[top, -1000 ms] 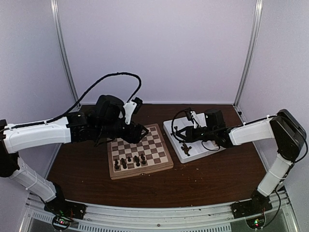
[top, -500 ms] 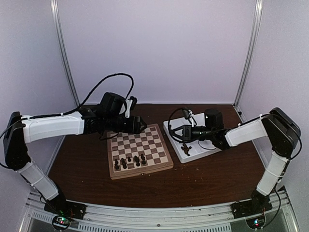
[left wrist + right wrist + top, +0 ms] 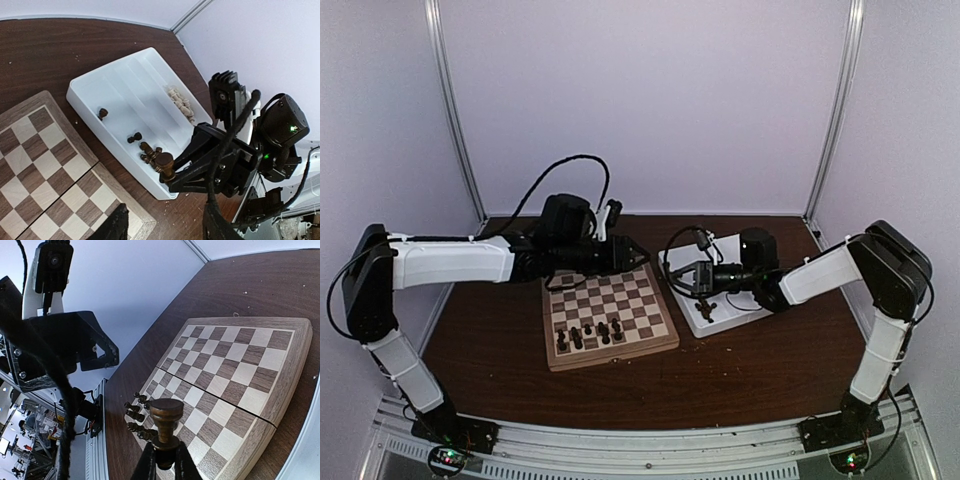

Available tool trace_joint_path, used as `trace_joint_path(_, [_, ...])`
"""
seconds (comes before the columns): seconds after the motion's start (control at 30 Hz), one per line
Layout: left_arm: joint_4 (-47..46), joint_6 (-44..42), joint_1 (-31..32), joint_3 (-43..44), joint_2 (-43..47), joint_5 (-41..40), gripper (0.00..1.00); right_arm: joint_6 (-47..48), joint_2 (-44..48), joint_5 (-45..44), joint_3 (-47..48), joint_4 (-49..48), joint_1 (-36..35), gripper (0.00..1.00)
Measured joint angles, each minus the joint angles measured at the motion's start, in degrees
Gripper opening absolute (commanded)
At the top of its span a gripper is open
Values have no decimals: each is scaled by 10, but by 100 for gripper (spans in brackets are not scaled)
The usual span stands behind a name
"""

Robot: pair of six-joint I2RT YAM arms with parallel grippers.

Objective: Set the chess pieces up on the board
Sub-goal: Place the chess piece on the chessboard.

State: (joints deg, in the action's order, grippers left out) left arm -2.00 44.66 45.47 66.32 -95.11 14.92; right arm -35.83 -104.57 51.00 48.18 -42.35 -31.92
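Jaws, right: pinched shut on one dark chess piece (image 3: pixel 166 415), gripped at its head end, wide flat base poking out past the fingertips.
Jaws, left: parted, nothing between them; pointing toward 3 o'clock over the far edge of the board, near the held piece but apart from it.
Board (image 3: pixel 620 295): mid-surface (image 3: pixel 750 370); a short group of dark chess pieces (image 3: pixel 588 333) standing by its 6 o'clock edge, remaining squares bare.
Tray (image 3: pixel 125 95): white, just beside the board at its 3 o'clock; a few dark pieces (image 3: pixel 145 147) lying in one compartment, cream pieces (image 3: pixel 181 103) in a farther one.
Held piece, place: in the air between tray and board, off the board's 2 o'clock corner.
Step in hand: most likely moving one picked piece from tray to board; with both sets of jaws facing each other, possibly a handover. Cannot tell which.
Next move, if handover: left jaws around the free base, closing before any release on the right.
Next move, if direct placing: carry toward the 6 o'clock rows, lower onto a free square beside the standing pieces without knocking them.
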Motion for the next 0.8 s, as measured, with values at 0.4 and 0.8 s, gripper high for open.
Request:
trace_joint_path(0.4, [-42, 37, 0, 24, -71, 52, 43, -10, -1, 15, 3, -25, -6, 5])
trace_joint_path(0.8, [-75, 56, 0, 40, -89, 73, 43, -6, -1, 19, 11, -23, -14, 5])
